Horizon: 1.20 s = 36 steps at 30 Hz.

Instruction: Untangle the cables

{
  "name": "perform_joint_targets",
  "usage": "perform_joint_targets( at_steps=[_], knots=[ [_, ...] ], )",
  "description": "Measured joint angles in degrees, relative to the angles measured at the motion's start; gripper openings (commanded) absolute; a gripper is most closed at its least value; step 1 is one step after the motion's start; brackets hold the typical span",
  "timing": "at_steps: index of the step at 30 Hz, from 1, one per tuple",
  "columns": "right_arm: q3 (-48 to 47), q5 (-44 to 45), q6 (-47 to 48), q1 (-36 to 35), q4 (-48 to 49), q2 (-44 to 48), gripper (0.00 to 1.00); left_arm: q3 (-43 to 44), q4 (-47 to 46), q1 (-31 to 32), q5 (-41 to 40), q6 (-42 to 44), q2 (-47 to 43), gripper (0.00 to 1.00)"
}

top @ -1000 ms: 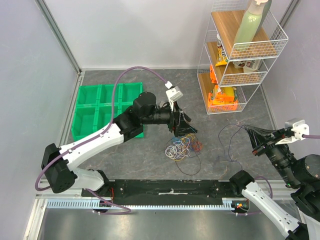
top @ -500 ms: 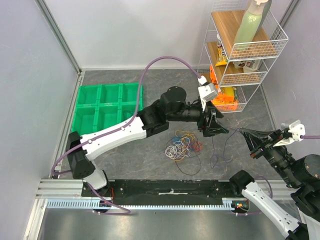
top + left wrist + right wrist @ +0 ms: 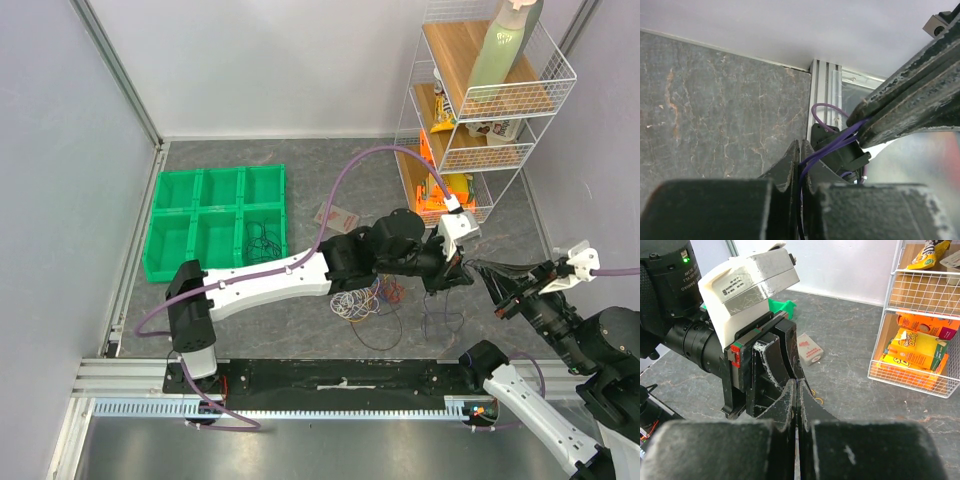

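The cables [image 3: 365,297] lie in a loose pile of yellow, white, blue and orange loops on the table's middle. One dark purple cable [image 3: 441,316] is pulled out to the right and hangs in a loop below both grippers. My left gripper [image 3: 461,271] is stretched far right and is shut on this purple cable [image 3: 832,145]. My right gripper [image 3: 483,267] meets it tip to tip, also shut on the same strand. In the left wrist view the cable runs from the right gripper's fingers [image 3: 910,105] into my left jaws [image 3: 800,159]. My right gripper [image 3: 799,386] faces the left gripper's body.
A green compartment tray [image 3: 215,225] sits at back left, a dark cable [image 3: 262,238] in one cell. A white wire rack [image 3: 470,150] with snack boxes stands at back right. A small pink packet [image 3: 335,216] lies behind the pile.
My left arm swung right from above the pile to the right gripper, then closed on the purple cable. The right gripper hardly moved and stayed shut.
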State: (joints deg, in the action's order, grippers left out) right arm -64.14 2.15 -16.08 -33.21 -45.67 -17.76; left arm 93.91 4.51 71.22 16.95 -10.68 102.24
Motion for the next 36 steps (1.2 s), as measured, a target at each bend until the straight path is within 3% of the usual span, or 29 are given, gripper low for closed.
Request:
perform_joint_targets(
  at_steps=[1, 5, 6, 8, 13, 15, 18, 25, 28, 36],
  knots=[
    [0.0, 0.0, 0.0, 0.0, -0.1, 0.2, 0.04, 0.0, 0.1, 0.1, -0.7, 0.2, 0.0, 0.02],
    [0.0, 0.8, -0.6, 0.0, -0.3, 0.8, 0.68, -0.7, -0.1, 0.1, -3.0, 0.6, -0.8, 0.02],
    [0.0, 1.8, -0.5, 0.0, -0.3, 1.0, 0.75, -1.7, -0.2, 0.0, -3.6, 0.7, -1.6, 0.02],
    [0.0, 4.0, -0.8, 0.0, -0.5, 1.1, 0.81, -4.2, 0.2, -0.5, -4.7, 0.7, -4.0, 0.02],
    [0.0, 10.9, -0.9, 0.0, -1.7, 1.8, 0.81, -5.9, 4.1, -6.3, -1.4, -1.2, -12.0, 0.02],
    [0.0, 12.2, -0.9, 0.0, -1.8, 2.0, 0.81, -2.8, 7.9, -12.0, -0.7, -3.3, -14.8, 0.02],
    [0.5, 13.2, -0.9, 0.0, -1.7, 2.0, 0.81, 9.9, 16.0, -23.2, -2.9, -6.0, -16.0, 0.02],
    [2.7, 13.4, -0.9, 0.0, -1.6, 1.9, 0.80, 16.0, 26.8, -46.4, -6.0, -10.5, -21.1, 0.02],
    [2.8, 13.4, -0.9, 0.0, -1.6, 1.9, 0.81, 13.9, 28.9, -52.3, -6.6, -12.4, -22.0, 0.02],
    [2.8, 13.4, -0.9, 0.0, -1.6, 1.9, 0.81, -7.2, 28.2, -58.0, -6.2, -18.5, -21.0, 0.02]
  ],
)
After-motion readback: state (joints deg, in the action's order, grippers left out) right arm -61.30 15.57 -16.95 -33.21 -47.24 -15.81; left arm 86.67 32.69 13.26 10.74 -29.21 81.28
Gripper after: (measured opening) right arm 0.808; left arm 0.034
